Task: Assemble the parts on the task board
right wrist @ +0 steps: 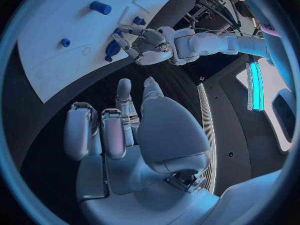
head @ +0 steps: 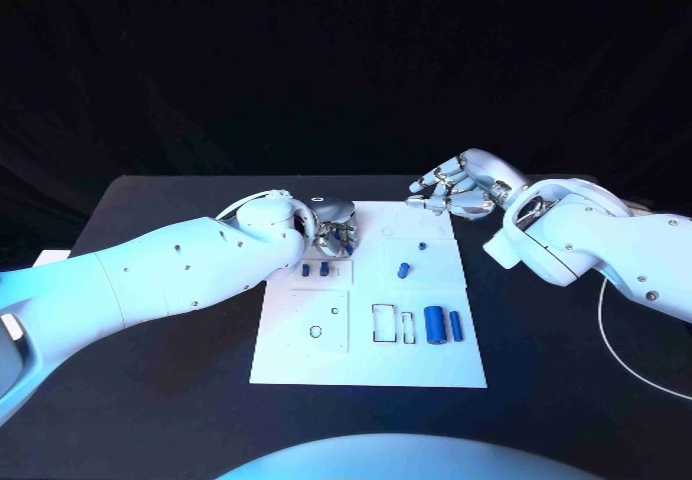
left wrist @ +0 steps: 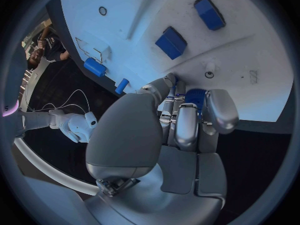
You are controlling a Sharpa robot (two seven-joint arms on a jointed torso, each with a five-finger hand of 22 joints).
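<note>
Blue parts (head: pixel 434 325) lie along the near right of the white task board (head: pixel 433 370) on the black tabletop (head: pixel 144 400). At the board's far left corner the left hand (head: pixel 326 226) curls its fingers (left wrist: pixel 186 125) around a blue part (left wrist: pixel 195 96). Beyond the far right corner the right hand (head: pixel 459 184) hovers with fingers (right wrist: pixel 115 132) loosely curled, holding nothing.

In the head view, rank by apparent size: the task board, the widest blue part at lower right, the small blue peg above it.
1. task board
2. widest blue part
3. small blue peg
</note>
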